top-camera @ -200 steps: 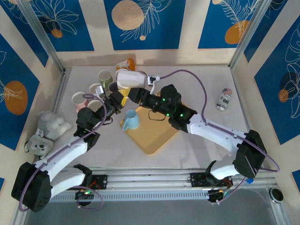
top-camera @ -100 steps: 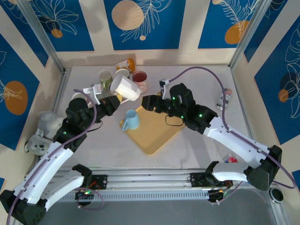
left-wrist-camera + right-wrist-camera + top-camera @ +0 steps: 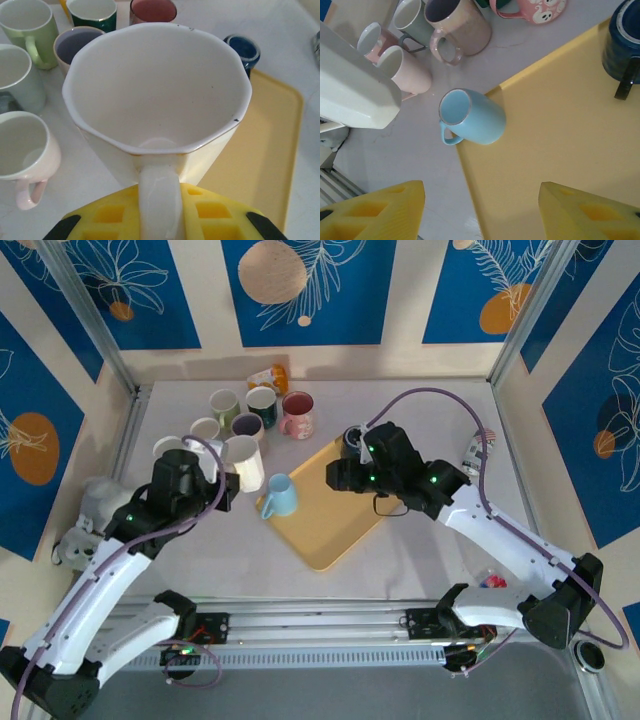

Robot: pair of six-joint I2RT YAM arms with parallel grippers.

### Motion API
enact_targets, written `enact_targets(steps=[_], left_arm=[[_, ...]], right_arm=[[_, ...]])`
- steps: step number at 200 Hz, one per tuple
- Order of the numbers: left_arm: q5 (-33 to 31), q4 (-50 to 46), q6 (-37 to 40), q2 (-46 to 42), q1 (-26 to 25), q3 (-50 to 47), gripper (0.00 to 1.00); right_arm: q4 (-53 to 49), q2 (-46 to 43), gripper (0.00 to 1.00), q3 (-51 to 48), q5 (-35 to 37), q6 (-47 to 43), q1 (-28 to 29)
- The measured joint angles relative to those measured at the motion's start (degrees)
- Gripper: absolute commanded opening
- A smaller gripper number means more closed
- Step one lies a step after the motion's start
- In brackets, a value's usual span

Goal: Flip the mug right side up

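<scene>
Left gripper (image 3: 157, 216) clamped on handle of white mug (image 3: 155, 85), mug mouth-up ahead of it. Right gripper (image 3: 482, 210) wide, empty; light blue mug (image 3: 472, 117) upright below, at tray (image 3: 560, 145) edge.

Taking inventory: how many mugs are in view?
10: seven mugs clustered back left, white mug in left tool, blue mug at tray edge, navy mug on tray; more possibly hidden.
</scene>
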Motion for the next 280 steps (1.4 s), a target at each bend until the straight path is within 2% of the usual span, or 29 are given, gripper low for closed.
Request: enact_targets(steps=[57, 117, 183, 280], left_arm=[[-3.13, 1.03, 1.46, 3.56, 0.44, -0.70, 0.00], [-7.37, 6.95, 1.38, 3.63, 2.25, -8.26, 0.00], [-7.30, 16.96, 1.53, 5.99, 5.49, -15.98, 0.00], [-5.11, 32.68, 5.33, 16.09, 7.52, -20.52, 0.00]], right_arm=[[-1.05, 0.11, 0.61, 0.00, -0.42, -0.02, -1.27], [-1.25, 0.92, 0.61, -0.07, -1.11, 0.02, -1.57], [-1.27, 3.58, 0.61, -0.26, -2.82, 0.68, -1.79], [-1.25, 4.55, 0.61, -0.28, -3.43, 0.87, -1.88]])
